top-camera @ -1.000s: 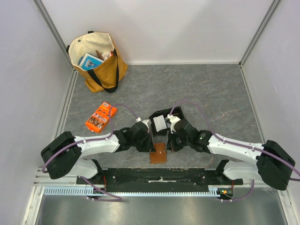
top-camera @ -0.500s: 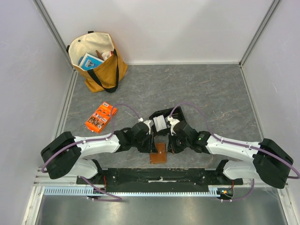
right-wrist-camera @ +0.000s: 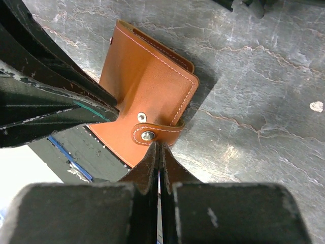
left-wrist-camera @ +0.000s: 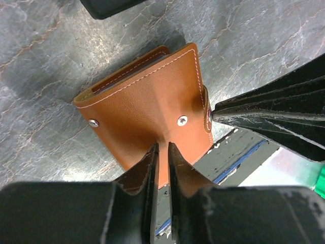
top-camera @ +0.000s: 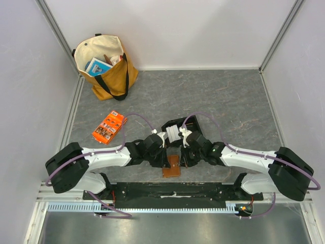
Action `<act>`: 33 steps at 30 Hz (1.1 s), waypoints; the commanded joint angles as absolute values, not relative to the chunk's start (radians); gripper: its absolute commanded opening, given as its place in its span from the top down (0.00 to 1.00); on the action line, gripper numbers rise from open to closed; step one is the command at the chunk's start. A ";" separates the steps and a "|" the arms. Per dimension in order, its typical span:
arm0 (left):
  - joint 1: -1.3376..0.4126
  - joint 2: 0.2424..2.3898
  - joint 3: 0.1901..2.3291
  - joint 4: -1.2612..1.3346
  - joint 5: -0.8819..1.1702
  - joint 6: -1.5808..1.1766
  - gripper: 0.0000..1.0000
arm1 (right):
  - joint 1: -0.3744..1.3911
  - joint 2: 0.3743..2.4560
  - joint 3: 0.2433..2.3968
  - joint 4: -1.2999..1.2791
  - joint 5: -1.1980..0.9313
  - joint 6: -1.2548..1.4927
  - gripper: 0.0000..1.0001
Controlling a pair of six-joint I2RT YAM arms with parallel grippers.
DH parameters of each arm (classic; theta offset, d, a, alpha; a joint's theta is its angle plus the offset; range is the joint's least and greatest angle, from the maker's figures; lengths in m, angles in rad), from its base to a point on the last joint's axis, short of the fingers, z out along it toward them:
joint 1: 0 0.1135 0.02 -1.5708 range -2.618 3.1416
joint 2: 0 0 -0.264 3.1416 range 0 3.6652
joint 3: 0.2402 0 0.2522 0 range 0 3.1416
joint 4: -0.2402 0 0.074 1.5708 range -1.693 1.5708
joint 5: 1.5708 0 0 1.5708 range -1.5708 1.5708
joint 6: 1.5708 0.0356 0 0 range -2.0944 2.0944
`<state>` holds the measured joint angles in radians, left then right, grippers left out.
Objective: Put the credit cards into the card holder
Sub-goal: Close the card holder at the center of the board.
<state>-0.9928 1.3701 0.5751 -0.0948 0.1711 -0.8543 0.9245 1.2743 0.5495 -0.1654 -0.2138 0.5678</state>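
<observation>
The card holder [top-camera: 173, 167] is a brown leather wallet, folded shut, lying at the table's near edge; its snap tab [right-wrist-camera: 152, 133] is unfastened. My left gripper [top-camera: 166, 161] is shut and empty, its tips [left-wrist-camera: 161, 146] just above the wallet's [left-wrist-camera: 147, 104] near side. My right gripper [top-camera: 184, 160] is shut, its tips [right-wrist-camera: 159, 144] touching the tab of the wallet [right-wrist-camera: 144, 86]. Each wrist view shows the other gripper's fingers [left-wrist-camera: 269, 109] [right-wrist-camera: 51, 96] beside the wallet. The credit cards [top-camera: 173, 133], a white stack, stand in a black tray [top-camera: 179, 124] just behind the grippers.
An orange printed packet [top-camera: 109, 126] lies to the left. A tan tote bag [top-camera: 105, 66] with items in it stands at the back left. The black base rail [top-camera: 172, 190] runs just in front of the wallet's near end. White walls enclose the grey table.
Both grippers have moved slightly inward at the wallet from either side. The wallet, tray and cards have not moved.
</observation>
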 commanded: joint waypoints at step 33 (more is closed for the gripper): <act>-1.019 1.462 0.594 -0.077 0.163 -0.822 0.93 | 0.923 1.379 0.609 -0.080 -0.261 0.565 1.00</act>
<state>-1.0042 1.4273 0.5900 -0.0616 0.1898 -0.8543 0.9245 1.3521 0.5663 -0.1192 -0.2512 0.5678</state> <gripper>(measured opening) 0.074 0.006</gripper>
